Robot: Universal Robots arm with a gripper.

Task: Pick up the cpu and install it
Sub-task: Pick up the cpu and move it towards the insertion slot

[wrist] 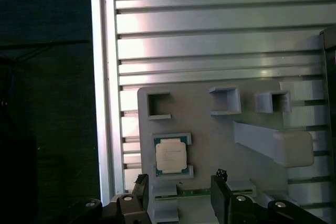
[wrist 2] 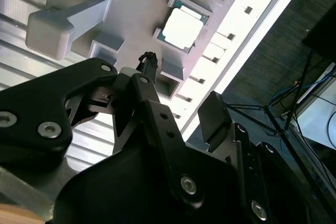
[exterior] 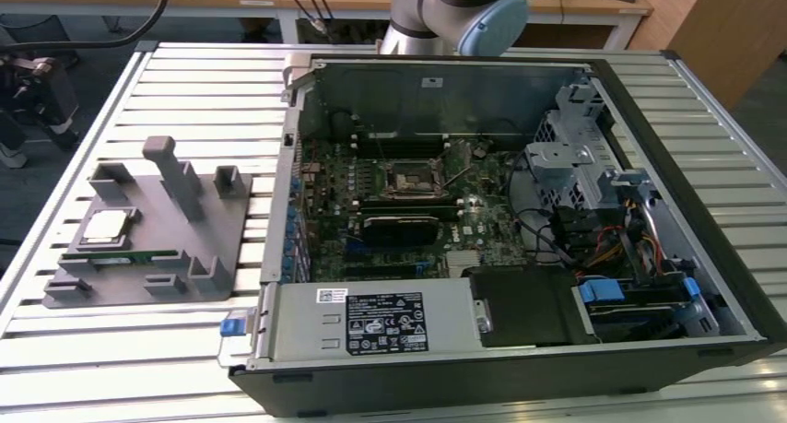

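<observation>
The cpu (exterior: pixel 105 225) lies flat, silver top up, in a square pocket of the grey holder (exterior: pixel 184 248) on the slatted table, at the exterior view's left. Both wrist views look down on the cpu (wrist: pixel 171 157) (wrist 2: pixel 182 26) in its pocket. My gripper (wrist: pixel 180 178) (wrist 2: pixel 178 98) hangs above the holder (wrist: pixel 210 140), open, with nothing between its black fingers (wrist: pixel 220 187), and well apart from the chip. The black socket (exterior: pixel 408 179) with a metal frame sits on the motherboard inside the open computer case (exterior: pixel 430 82).
A long green memory stick (exterior: pixel 129 255) lies in the holder beside the cpu. Grey posts (exterior: pixel 166 165) stand up from the holder. The table edge (wrist: pixel 102 77) runs close to the holder, with dark floor beyond. A power supply (exterior: pixel 369 322) and cables fill the case's near side.
</observation>
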